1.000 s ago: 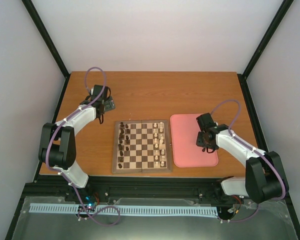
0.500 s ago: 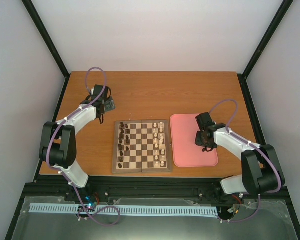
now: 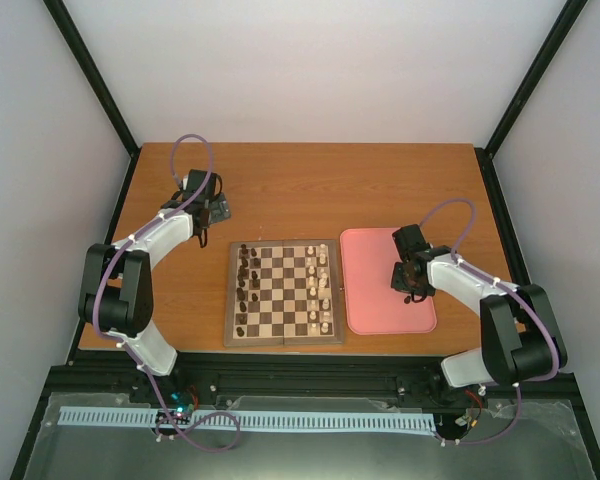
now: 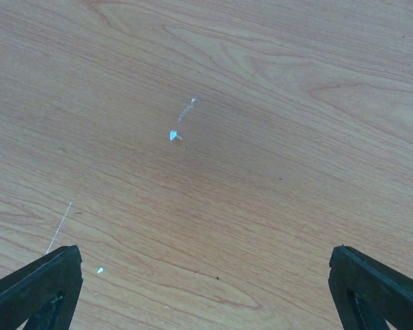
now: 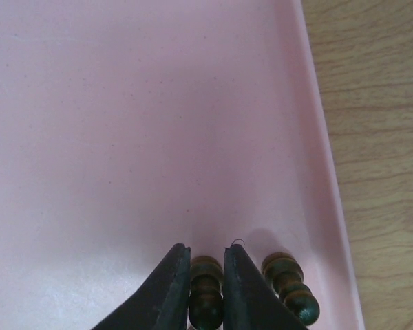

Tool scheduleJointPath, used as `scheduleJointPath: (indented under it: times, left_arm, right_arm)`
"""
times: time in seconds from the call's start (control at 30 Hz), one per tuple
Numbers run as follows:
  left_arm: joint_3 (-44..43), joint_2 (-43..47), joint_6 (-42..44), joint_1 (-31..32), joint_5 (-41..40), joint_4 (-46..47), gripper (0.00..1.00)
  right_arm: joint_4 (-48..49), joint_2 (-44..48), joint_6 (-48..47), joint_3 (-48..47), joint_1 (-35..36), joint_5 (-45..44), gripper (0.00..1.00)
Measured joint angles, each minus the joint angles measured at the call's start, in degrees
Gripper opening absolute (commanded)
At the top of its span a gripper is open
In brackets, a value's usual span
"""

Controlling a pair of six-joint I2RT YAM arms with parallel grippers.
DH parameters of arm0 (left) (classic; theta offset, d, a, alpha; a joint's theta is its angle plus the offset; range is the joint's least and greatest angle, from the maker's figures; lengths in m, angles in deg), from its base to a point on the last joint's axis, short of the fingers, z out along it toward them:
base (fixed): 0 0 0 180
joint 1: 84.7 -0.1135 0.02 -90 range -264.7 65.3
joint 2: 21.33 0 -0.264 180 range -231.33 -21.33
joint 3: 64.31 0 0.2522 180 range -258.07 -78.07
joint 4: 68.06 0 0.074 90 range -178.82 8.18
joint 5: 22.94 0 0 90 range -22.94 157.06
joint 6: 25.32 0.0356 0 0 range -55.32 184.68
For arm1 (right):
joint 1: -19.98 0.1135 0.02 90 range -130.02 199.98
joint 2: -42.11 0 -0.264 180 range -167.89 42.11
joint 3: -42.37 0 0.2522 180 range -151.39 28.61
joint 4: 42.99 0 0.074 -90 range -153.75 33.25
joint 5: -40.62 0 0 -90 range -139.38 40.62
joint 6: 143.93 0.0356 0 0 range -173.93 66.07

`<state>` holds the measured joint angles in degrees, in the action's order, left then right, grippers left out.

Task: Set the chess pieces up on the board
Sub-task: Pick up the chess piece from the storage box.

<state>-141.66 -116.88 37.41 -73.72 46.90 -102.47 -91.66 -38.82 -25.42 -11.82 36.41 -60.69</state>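
The wooden chessboard [image 3: 283, 292] lies at the table's front middle. Dark chess pieces [image 3: 244, 280] stand along its left side and cream-white ones along its right. My right gripper [image 3: 408, 290] is over the pink tray [image 3: 375, 300]. In the right wrist view its jaws [image 5: 206, 275] are shut on a dark chess piece [image 5: 206, 295] lying on the tray. A second dark piece [image 5: 290, 287] lies just right of it near the tray's rim [image 5: 316, 137]. My left gripper [image 3: 212, 212] is open over bare table at the back left, fingertips [image 4: 45, 285] wide apart, holding nothing.
The tray's raised right rim runs close beside the second dark piece. The table's right edge lies beyond the tray. Small white specks [image 4: 173, 135] mark the wood under the left gripper.
The right arm's elbow has shifted slightly towards the left while its gripper stays over the tray's right part. The left arm has not moved.
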Motion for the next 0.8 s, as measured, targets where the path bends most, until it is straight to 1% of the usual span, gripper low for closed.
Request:
scheduleJointPath:
  times: [0.17,0.37,0.47,0.57,0.63,0.7,0.8]
  left_arm:
    - [-0.13,-0.11,0.0,0.0,-0.02,-0.02,1.0]
    - [-0.52,-0.42,-0.02,0.0,-0.04,-0.04,1.0]
    - [-0.57,-0.44,0.0,0.0,-0.07,-0.04,1.0]
    - [-0.59,-0.46,0.0,0.0,-0.07,-0.07,1.0]
    - [-0.59,-0.46,-0.02,0.0,-0.09,-0.07,1.0]
    - [-0.63,-0.59,0.0,0.0,-0.13,-0.07,1.0]
    - [-0.66,-0.85,0.0,0.0,-0.2,-0.09,1.0]
  right_arm:
    - [-0.37,1.73,0.04,-0.02,-0.02,0.33,0.04]
    - [-2.51,4.83,-0.24,-1.99,0.11,1.86,0.03]
    - [-4.83,6.38,-0.26,-5.99,2.38,2.19,0.03]
    - [-6.91,6.54,0.0,-12.46,8.94,1.73,0.03]
    - [-8.04,5.16,0.5,-18.18,15.74,1.11,0.03]
    - [-8.22,2.05,0.96,-23.85,22.27,0.92,0.03]
    - [-8.31,-4.44,1.18,-30.47,29.97,0.76,0.03]
